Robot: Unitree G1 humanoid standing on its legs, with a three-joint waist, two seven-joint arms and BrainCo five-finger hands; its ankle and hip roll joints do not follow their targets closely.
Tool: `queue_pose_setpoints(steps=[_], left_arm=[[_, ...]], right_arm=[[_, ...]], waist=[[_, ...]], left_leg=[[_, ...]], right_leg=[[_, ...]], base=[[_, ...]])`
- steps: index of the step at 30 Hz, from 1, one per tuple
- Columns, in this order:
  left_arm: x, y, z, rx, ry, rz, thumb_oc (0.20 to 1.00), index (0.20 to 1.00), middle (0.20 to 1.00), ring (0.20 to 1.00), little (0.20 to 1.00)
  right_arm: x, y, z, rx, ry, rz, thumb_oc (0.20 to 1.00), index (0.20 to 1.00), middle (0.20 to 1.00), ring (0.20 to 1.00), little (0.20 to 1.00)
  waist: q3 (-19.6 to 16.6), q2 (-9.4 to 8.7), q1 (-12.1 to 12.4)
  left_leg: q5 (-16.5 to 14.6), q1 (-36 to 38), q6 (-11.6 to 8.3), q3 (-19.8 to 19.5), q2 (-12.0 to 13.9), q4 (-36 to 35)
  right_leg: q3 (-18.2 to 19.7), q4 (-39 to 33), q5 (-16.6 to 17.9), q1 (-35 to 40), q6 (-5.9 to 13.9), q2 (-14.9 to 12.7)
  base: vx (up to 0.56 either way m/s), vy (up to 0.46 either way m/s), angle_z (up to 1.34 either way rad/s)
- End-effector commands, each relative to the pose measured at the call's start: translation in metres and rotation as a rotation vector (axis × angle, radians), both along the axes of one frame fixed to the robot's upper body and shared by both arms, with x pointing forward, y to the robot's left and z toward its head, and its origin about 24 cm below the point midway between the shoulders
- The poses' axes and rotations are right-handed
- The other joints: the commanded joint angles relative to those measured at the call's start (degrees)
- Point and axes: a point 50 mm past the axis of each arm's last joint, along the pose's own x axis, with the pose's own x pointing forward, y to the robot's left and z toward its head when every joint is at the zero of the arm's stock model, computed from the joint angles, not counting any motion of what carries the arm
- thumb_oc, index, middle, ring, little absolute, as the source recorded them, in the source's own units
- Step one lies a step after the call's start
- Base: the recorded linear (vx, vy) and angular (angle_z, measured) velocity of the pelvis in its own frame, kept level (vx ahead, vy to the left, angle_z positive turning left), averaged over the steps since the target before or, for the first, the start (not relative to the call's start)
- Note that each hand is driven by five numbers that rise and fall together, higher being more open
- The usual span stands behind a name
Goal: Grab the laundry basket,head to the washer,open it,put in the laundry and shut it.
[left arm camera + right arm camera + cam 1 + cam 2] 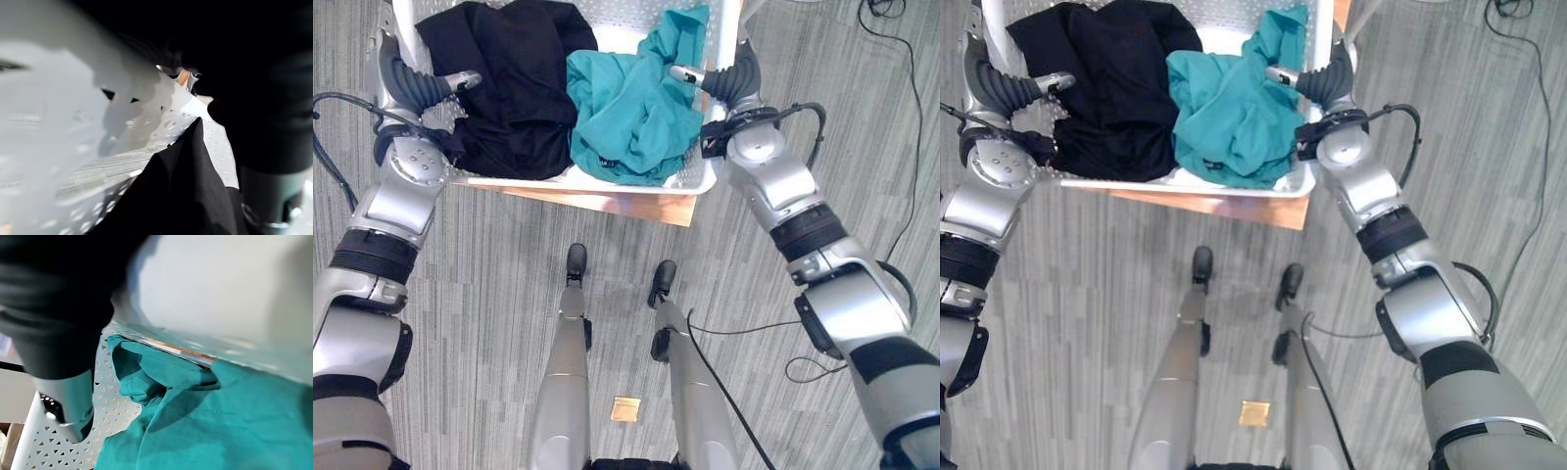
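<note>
A white perforated laundry basket [538,183] sits in front of me with a black garment [509,88] on its left and a teal garment [631,117] on its right. My left hand [419,86] is open around the basket's left rim, thumb hooked inside over the black cloth. My right hand [732,78] is open around the right rim the same way, its thumb [68,401] inside beside the teal garment [220,421]. The fingers of both hands are hidden outside the walls. In the left wrist view the basket wall [58,122] and the black garment [181,196] are close up.
A copper-brown wooden board [636,206] juts out from under the basket's near edge. Grey striped carpet lies all around. A small brass square plate [626,408] is set in the floor close to me.
</note>
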Motion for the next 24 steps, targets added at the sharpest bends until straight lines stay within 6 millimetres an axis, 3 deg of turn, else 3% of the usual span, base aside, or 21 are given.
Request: queue_pose_setpoints(steps=[1,2,3,4,7,11,12,13,24], left_arm=[[0.001,-0.018,0.002,0.034,0.008,-0.122,0.755,0.755,0.755,0.755,0.755],[0.002,-0.018,0.001,0.045,0.019,-0.126,0.755,0.755,0.755,0.755,0.755],[0.002,-0.017,0.002,0.058,0.026,-0.124,0.407,0.407,0.407,0.407,0.407],[0.002,-0.016,0.001,0.074,0.041,-0.122,0.200,0.200,0.200,0.200,0.200],[0.000,-0.015,0.003,0.171,0.075,-0.114,0.200,0.200,0.200,0.200,0.200],[-0.005,-0.016,0.007,0.293,0.092,-0.102,0.200,0.200,0.200,0.200,0.200],[-0.005,-0.014,0.006,0.305,0.099,-0.095,0.200,0.200,0.200,0.200,0.200],[-0.004,-0.014,0.006,0.322,0.109,-0.087,0.200,0.200,0.200,0.200,0.200],[-0.006,-0.012,0.006,0.398,0.142,-0.065,0.200,0.200,0.200,0.200,0.200]], right_arm=[[0.002,0.021,-0.010,-0.051,0.059,0.104,1.000,1.000,1.000,1.000,1.000],[0.002,0.020,-0.010,-0.055,0.064,0.106,1.000,1.000,1.000,1.000,1.000],[0.002,0.020,-0.010,-0.066,0.066,0.110,0.840,0.840,0.840,0.840,0.840],[0.002,0.022,-0.009,-0.085,0.066,0.120,0.661,0.661,0.661,0.661,0.661],[0.002,0.017,-0.008,-0.103,0.068,0.121,0.426,0.426,0.426,0.426,0.426],[0.002,0.010,-0.005,-0.137,0.054,0.110,0.555,0.555,0.555,0.555,0.555],[0.001,0.010,-0.004,-0.144,0.048,0.109,0.200,0.200,0.200,0.200,0.200],[0.001,0.007,-0.004,-0.150,0.043,0.097,0.200,0.200,0.200,0.200,0.200],[-0.006,0.001,0.006,-0.161,-0.035,0.073,0.200,0.200,0.200,0.200,0.200]], waist=[[-0.01,-2.40,0.03],[0.40,-2.55,-0.04],[0.49,-2.62,0.02],[0.21,-2.56,0.03],[0.36,-2.65,-0.06],[0.77,-2.84,-0.34],[0.38,-2.73,-0.30],[0.63,-2.75,-0.51],[0.20,-2.15,-0.63]], left_leg=[[-14.41,-2.27,1.95,-3.62,-0.36,10.76],[-12.92,-2.99,2.21,-3.28,-0.77,10.98],[-12.85,-2.98,2.18,-3.31,-0.75,10.91],[-14.39,-2.12,1.83,-3.66,-0.20,10.60],[-14.36,-2.01,1.76,-3.79,-0.16,10.54],[-12.71,-2.84,2.04,-3.55,-0.65,10.63],[-14.17,-2.11,1.75,-3.91,-0.19,10.41],[-12.71,-2.71,2.03,-3.50,-0.67,10.55],[-12.20,-1.20,2.01,-3.55,-0.68,8.83]], right_leg=[[-2.12,-5.89,-0.38,9.29,6.64,-6.00],[-2.57,-5.87,0.51,8.78,6.27,-6.46],[-2.60,-5.96,0.59,8.85,6.28,-6.42],[-2.22,-6.00,-0.37,9.49,6.65,-5.87],[-2.24,-5.99,-0.32,9.49,6.66,-5.80],[-2.77,-5.92,0.60,8.86,6.35,-6.35],[-2.30,-5.97,-0.29,9.41,6.70,-5.83],[-2.68,-5.92,0.61,8.86,6.34,-6.31],[-2.41,-5.49,0.22,8.90,6.44,-6.47]], base=[[0.00,0.000,0.00],[0.00,0.000,0.00],[0.00,0.000,0.00],[0.07,-0.018,-0.01],[0.02,-0.006,0.00],[-0.05,0.018,0.02],[0.00,0.012,0.05],[0.00,0.000,0.00],[-0.01,0.004,0.00]])
